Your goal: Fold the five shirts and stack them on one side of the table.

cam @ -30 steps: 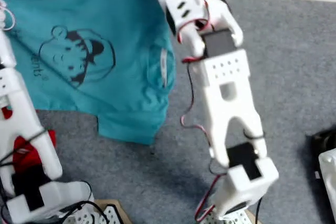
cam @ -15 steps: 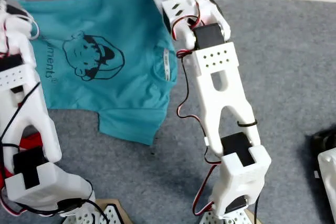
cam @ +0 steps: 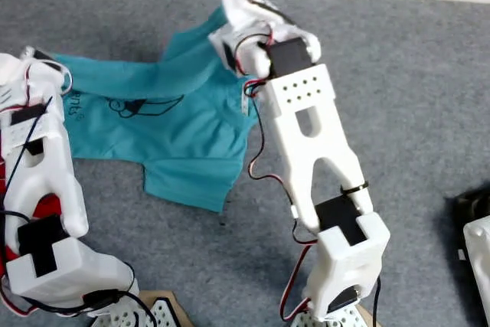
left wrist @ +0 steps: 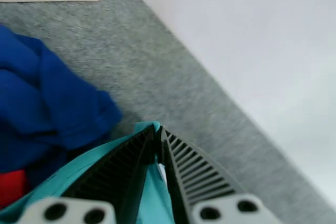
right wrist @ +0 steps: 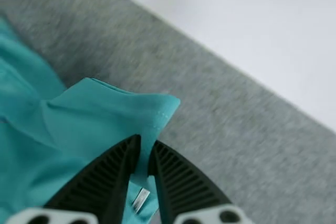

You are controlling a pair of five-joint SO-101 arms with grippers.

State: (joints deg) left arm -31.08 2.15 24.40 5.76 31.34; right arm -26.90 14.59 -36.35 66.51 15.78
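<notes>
A teal shirt [cam: 184, 151] with a dark cartoon print lies on the grey table, its far part lifted and doubled over toward the near side. In the high view my left gripper [cam: 46, 68] holds the shirt's left far corner and my right gripper [cam: 228, 42] holds the cloth near the collar. The left wrist view shows my left gripper [left wrist: 157, 130] shut on a teal edge [left wrist: 149, 187]. My right gripper [right wrist: 144, 142] is shut on a teal fold [right wrist: 105, 114], with a small white label [right wrist: 139, 199] between the fingers.
A blue shirt [left wrist: 47, 103] and a red shirt [left wrist: 10, 190] lie bunched beside the left arm; the red shirt [cam: 47, 206] also peeks out by that arm. A black object [cam: 471, 203] and a white part [cam: 478, 254] sit at the right edge.
Both grippers have drawn the shirt's far edge toward the near side. The print, fully visible before, is now half covered by the folded-over cloth.
</notes>
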